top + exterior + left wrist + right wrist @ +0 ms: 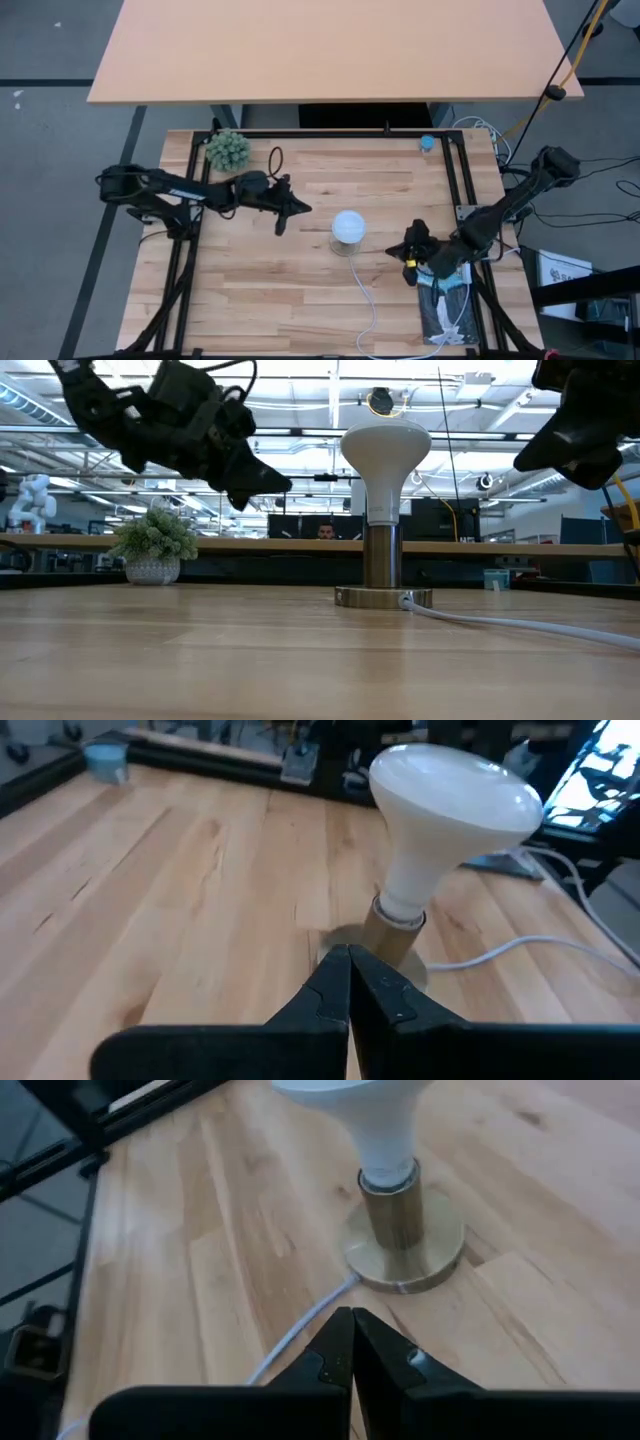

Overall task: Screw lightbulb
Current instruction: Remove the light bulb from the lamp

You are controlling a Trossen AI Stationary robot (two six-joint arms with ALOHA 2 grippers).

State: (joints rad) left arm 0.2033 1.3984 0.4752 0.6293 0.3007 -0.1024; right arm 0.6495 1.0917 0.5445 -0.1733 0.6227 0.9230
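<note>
The whole table is being looked down on from straight overhead in the high view, with both arms taken in from far off. In the low view, the scene is being watched from table-top height, level across the wood toward the room behind, with the lightbulb being seen close and centred on its socket. From each wrist, the same lightbulb and socket are being viewed at close range from opposite sides, past closed fingers. The lightbulb is being shared by all four views.
</note>
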